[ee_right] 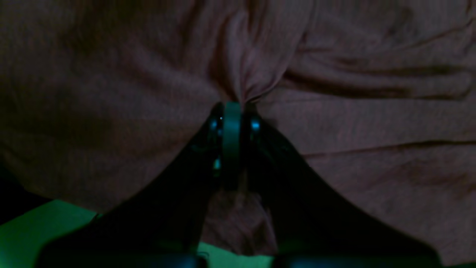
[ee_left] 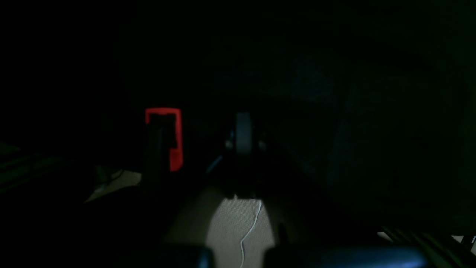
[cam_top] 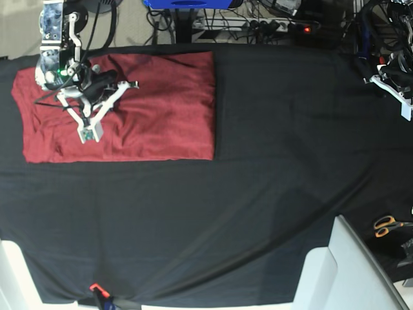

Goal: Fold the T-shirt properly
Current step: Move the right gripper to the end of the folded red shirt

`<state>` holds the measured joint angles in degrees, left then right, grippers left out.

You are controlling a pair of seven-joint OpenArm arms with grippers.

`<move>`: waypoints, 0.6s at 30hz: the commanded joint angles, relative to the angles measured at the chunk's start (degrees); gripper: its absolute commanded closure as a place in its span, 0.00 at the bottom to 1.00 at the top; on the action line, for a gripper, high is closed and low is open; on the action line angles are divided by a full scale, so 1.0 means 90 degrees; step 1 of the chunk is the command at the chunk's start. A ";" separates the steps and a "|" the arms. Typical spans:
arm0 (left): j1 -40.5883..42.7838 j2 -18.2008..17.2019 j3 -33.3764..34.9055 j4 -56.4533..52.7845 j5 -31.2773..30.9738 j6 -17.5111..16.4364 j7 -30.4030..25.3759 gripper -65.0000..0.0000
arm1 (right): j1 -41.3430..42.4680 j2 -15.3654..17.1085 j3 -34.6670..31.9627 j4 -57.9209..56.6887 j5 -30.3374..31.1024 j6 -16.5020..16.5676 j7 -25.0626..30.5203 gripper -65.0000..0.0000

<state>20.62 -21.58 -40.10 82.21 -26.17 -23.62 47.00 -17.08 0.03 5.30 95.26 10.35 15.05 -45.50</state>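
Note:
The T-shirt point(cam_top: 161, 103) lies as a flat brick-red rectangle on the black table cloth point(cam_top: 258, 181) at the far left. My right gripper point(cam_top: 88, 134) is down on its left part. In the right wrist view the right gripper point(ee_right: 232, 106) is shut on a pinch of the T-shirt point(ee_right: 353, 119), and folds of cloth gather into the jaws. My left arm point(cam_top: 390, 81) is at the table's far right edge, away from the shirt. The left wrist view is very dark; there the left gripper point(ee_left: 243, 128) shows its fingers together with nothing between them.
Orange-handled scissors point(cam_top: 387, 226) lie at the right edge. A white chair-like object point(cam_top: 342, 271) stands at the front right corner. Cables and a power strip point(cam_top: 258, 26) run behind the table. A red glowing shape point(ee_left: 174, 137) and a white cable point(ee_left: 249, 230) show in the left wrist view.

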 commanded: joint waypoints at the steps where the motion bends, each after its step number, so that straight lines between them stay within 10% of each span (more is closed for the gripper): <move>1: -0.0001 -0.0137 -0.0072 0.0081 -0.0056 0.0001 -0.0090 1.00 | 0.0057 0.0040 0.0031 0.0136 0.0056 0.0032 0.0078 1.00; 18: -0.0001 -0.0137 -0.0072 0.0081 -0.0056 0.0001 -0.0090 1.00 | 0.0486 0.0050 -0.0017 0.0145 0.0047 0.0032 0.0068 1.00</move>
<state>20.64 -21.56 -40.10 82.21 -26.17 -23.62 47.00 -13.23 0.16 5.23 95.29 10.31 15.05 -45.69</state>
